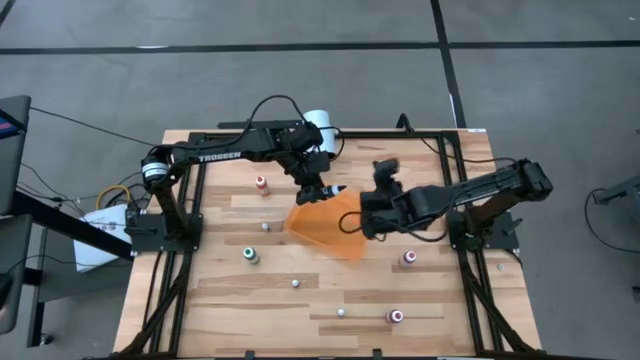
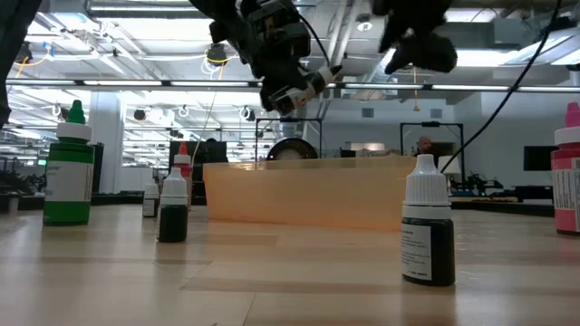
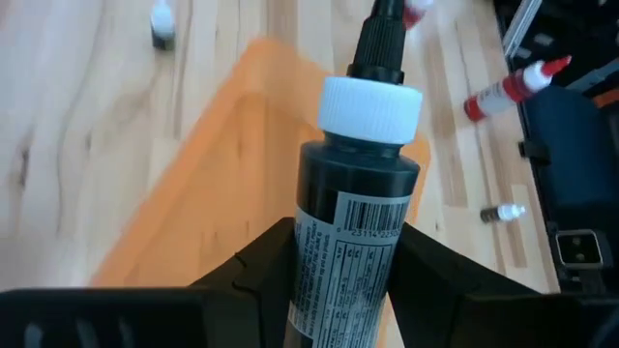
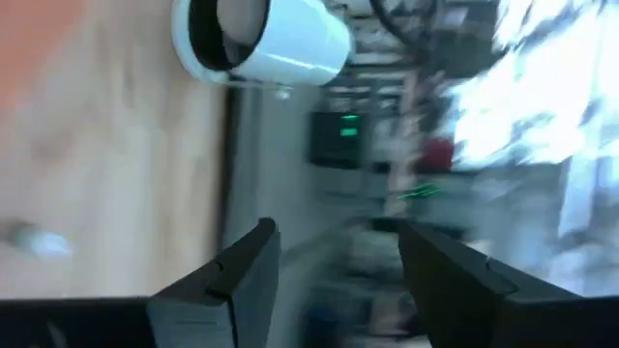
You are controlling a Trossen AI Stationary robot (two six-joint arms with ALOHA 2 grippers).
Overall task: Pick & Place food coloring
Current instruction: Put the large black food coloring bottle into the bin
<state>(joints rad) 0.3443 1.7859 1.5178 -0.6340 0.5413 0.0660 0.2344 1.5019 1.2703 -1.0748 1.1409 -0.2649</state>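
Observation:
My left gripper (image 1: 323, 189) hangs over the far edge of the orange tray (image 1: 328, 226), shut on a dark food coloring bottle (image 3: 354, 184) with a white collar and a dark tip. In the low view this bottle (image 2: 313, 83) is in the air above the tray (image 2: 308, 195). My right gripper (image 1: 385, 170) is raised beside the tray's right side, open and with nothing between its fingers (image 4: 247, 266). Other food coloring bottles stand upright on the table: red-topped (image 1: 261, 184), green-topped (image 1: 250, 255) and pink-topped (image 1: 409, 258). My left gripper pinches the dark bottle by its labelled lower body (image 3: 338, 256) between the two fingers (image 3: 256, 271), which lie across it. The bottle is lifted clear above the orange tray and tilted, with its capped tip (image 2: 333, 71) pointing away from the gripper toward the table's right.
A white cylinder (image 1: 320, 128) lies at the far edge. Another pink-topped bottle (image 1: 396, 316) and small bottles (image 1: 295, 284) (image 1: 341, 312) (image 1: 265, 227) are scattered over the near half. Dark frame rails (image 1: 190, 200) run along both sides.

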